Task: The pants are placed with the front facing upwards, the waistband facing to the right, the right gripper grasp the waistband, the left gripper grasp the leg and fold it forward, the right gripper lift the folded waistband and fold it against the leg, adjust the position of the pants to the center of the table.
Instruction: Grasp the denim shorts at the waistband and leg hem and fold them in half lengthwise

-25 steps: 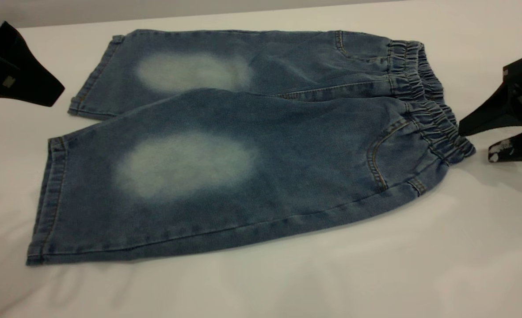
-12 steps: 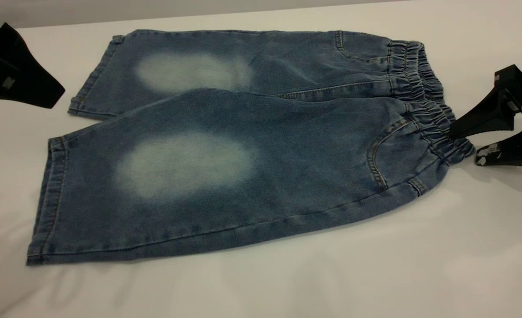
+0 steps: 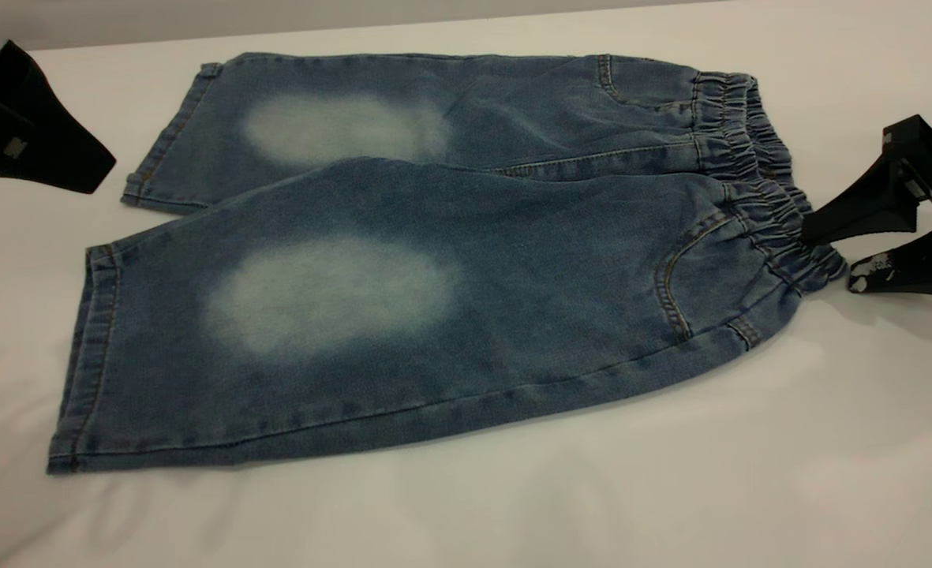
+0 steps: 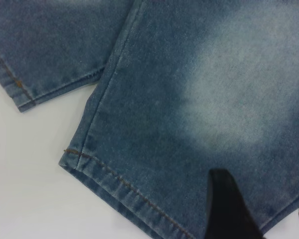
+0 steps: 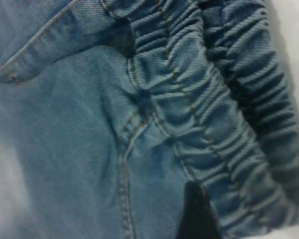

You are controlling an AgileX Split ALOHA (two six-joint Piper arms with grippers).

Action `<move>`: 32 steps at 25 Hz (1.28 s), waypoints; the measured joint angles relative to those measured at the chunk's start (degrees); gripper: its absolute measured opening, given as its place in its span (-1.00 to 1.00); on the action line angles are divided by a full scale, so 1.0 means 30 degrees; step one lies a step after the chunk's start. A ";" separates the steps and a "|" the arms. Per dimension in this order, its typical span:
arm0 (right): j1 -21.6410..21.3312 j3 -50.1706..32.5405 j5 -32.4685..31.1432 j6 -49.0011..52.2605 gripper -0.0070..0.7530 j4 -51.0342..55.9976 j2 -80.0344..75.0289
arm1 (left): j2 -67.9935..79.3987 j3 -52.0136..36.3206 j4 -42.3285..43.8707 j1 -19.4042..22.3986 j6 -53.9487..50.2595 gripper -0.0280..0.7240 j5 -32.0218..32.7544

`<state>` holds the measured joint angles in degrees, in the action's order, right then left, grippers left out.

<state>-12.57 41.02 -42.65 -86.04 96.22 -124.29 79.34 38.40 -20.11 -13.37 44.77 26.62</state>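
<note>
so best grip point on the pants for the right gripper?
Probably the waistband, at its near corner. It's the bunched elastic edge of the pants, thicker than the flat legs and jutting rightward. Come in from the right, low over the table; the right gripper is open there, one finger above.

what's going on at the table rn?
Pants-folding run, early stage. The pants lie flat on the table, waistband toward the right arm. The right gripper is open at the waistband's near corner, one finger above the fabric and one beside it, not closed. The left gripper sits up by the leg hems, holding nothing.
</note>
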 joint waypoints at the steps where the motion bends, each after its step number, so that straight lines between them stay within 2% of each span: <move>1: 0.0000 0.0000 -0.0318 -0.0017 0.13 0.0122 -0.0073 | 0.0000 0.0000 0.0000 0.0000 0.0000 -0.04 0.0000; 13: 0.0020 0.0393 -0.3575 -0.0674 0.13 0.0763 -0.1286 | -0.0034 0.0000 -0.0409 0.0000 0.0033 -0.04 0.0045; 22: 0.0020 0.0393 -0.2629 -0.0852 0.12 0.1252 -0.1251 | -0.0034 0.0000 -0.0365 0.0000 0.0098 -0.04 0.0045; 25: 0.0020 0.0376 -0.2569 -0.0852 -0.03 0.1252 -0.1251 | -0.0034 0.0000 -0.0294 0.0000 0.0499 -0.04 0.0065; 32: 0.0020 0.0376 -0.2569 -0.0852 -0.83 0.1252 -0.1251 | -0.0034 0.0000 0.1739 0.0000 0.0516 -0.04 0.1175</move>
<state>-12.51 42.15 -50.36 -88.59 99.97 -128.04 79.23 38.40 -14.90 -13.37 46.32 30.15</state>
